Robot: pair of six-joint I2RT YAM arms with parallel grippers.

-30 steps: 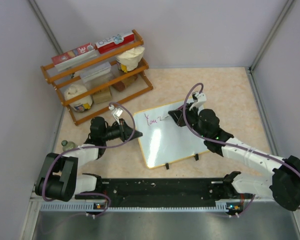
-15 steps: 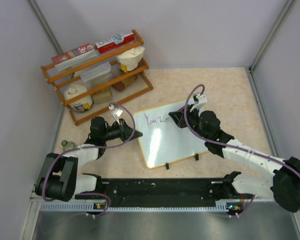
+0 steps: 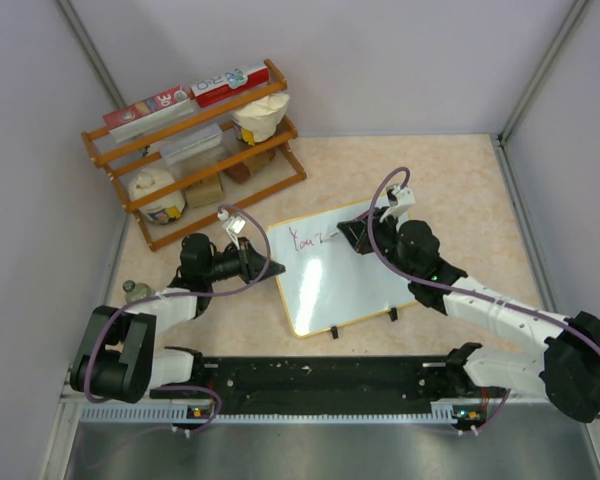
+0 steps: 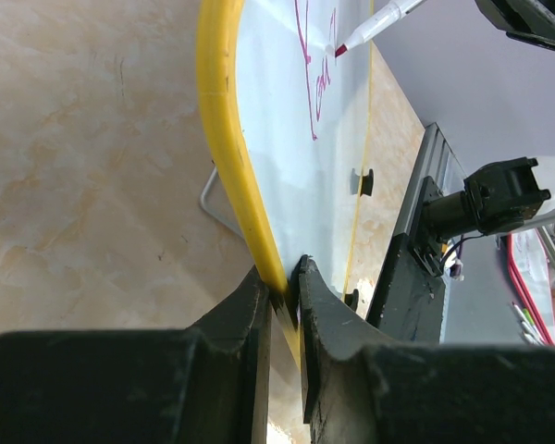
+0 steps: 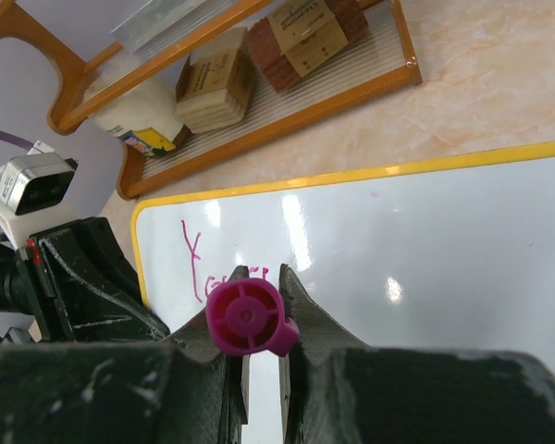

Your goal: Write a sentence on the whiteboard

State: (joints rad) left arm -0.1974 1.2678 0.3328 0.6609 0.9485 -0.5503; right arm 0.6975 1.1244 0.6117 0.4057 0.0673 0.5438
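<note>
The whiteboard (image 3: 345, 280), white with a yellow rim, lies tilted on the table's middle. Pink letters (image 3: 305, 239) run along its far left corner. My left gripper (image 3: 271, 268) is shut on the board's left edge; the left wrist view shows both fingers pinching the yellow rim (image 4: 224, 139) at the left gripper (image 4: 284, 277). My right gripper (image 3: 356, 235) is shut on a marker with a magenta end (image 5: 246, 316), seen between the right gripper's (image 5: 264, 274) fingers. The marker tip (image 4: 340, 48) touches the board beside the writing (image 4: 314, 92).
A wooden rack (image 3: 195, 150) with boxes, tubs and packets stands at the back left. A small bottle (image 3: 132, 290) sits by the left arm. Two black clips (image 3: 335, 333) stick out of the board's near edge. Walls close in on the left and right.
The right gripper hardly moved over the board's far edge with the marker, and the last pink stroke looks a little different. The left arm and the board stayed put.
</note>
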